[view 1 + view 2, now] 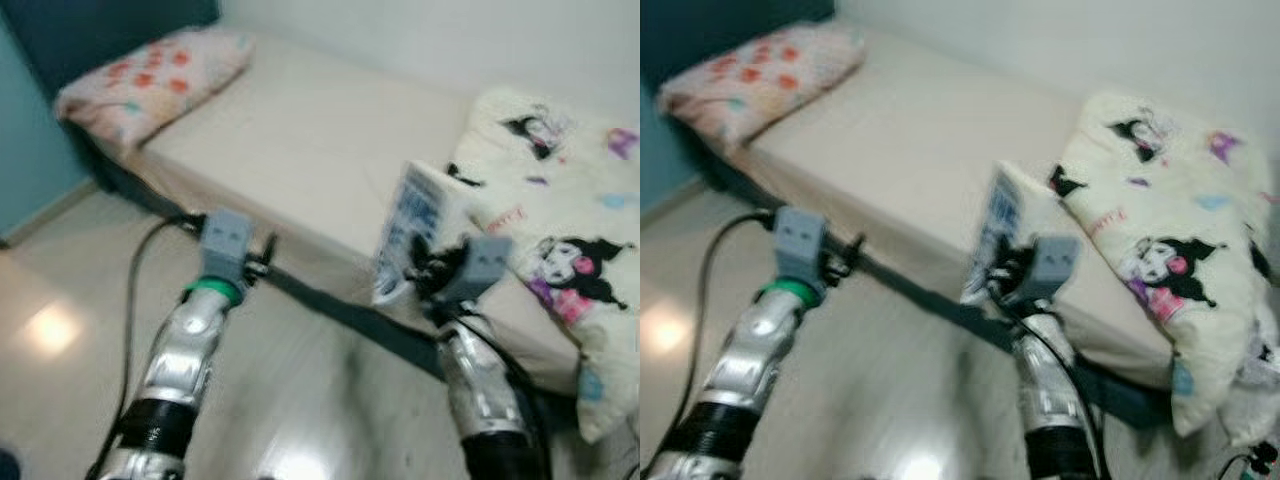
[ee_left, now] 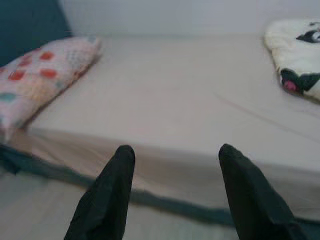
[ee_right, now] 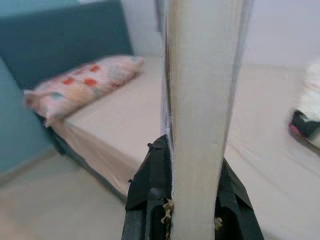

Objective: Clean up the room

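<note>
We are carrying a book (image 1: 412, 228) upright, our right gripper (image 3: 192, 200) clamping its lower edge, over the bed (image 1: 290, 150) edge at two o'clock. Our left gripper (image 2: 175, 170) is hanging wide and empty at eleven o'clock. We are probably mid-transport; next we need somewhere to put it, away from the pillow (image 1: 150, 80) and blanket (image 1: 560, 230).

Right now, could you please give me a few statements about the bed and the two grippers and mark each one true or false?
1. The right gripper is clamped on a book. True.
2. The left gripper holds the pillow. False: it is open and empty, short of the bed.
3. The pillow lies on the floor. False: it lies on the bed by the dark headboard.
4. A cartoon-print blanket lies on the bed. True.
</note>
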Tool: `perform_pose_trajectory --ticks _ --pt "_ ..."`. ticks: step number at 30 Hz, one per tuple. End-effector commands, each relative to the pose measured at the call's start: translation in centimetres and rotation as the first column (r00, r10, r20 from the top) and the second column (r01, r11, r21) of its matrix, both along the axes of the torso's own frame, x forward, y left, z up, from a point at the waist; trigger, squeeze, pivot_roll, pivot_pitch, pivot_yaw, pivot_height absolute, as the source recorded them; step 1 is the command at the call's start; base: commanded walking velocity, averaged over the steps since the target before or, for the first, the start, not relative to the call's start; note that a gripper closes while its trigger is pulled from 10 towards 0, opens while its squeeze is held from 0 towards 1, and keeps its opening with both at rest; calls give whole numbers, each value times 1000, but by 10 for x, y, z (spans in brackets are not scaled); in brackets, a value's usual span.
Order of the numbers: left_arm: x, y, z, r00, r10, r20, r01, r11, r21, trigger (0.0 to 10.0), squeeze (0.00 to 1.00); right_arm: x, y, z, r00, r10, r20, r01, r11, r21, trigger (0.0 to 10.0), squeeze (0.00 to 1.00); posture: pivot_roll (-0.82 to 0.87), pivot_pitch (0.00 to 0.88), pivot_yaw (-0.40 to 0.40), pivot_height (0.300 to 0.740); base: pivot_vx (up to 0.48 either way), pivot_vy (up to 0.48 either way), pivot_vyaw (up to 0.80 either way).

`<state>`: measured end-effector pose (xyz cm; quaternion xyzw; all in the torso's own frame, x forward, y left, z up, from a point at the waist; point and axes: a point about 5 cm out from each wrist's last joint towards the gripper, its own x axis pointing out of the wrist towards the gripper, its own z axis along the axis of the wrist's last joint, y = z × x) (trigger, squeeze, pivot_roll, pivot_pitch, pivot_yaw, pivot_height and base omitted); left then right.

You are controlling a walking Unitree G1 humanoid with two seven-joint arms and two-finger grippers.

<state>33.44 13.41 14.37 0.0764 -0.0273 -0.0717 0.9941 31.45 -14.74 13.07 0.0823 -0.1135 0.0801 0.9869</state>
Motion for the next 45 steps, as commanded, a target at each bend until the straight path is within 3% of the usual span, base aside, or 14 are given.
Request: perform_pose_trajectory --ticks 1,12,18,24,38,45 --pt "-2 -5 -5 1000 -14 -19 14 1000 7 10000 0 -1 -8 2 999 -31 17 31 999 -9 10000 0 -22 91 52 740 480 0 469" --pt "-1 -5 -5 1000 -9 -19 9 1000 9 10000 0 -2 -5 1 1000 -7 14 7 1000 -11 10000 0 -20 93 50 740 480 0 0" --pt "-1 -2 -6 1000 12 -19 -11 1000 15 10000 0 -4 4 -2 998 60 -2 -60 997 -38 10000 0 -18 93 51 740 480 0 0" --pt "-1 -1 -6 999 23 -22 -23 1000 17 10000 0 -5 7 -3 998 68 6 -67 996 -53 10000 0 -16 92 54 740 480 0 744" --pt "0 0 -6 999 32 -23 -31 999 25 10000 0 -3 1 0 999 40 10 -40 999 22 10000 0 -15 93 57 740 480 0 0" --pt "1 1 -7 999 39 -23 -39 999 27 10000 0 -4 6 -1 996 85 1 -85 996 8 10000 0 -14 93 57 740 480 0 65"
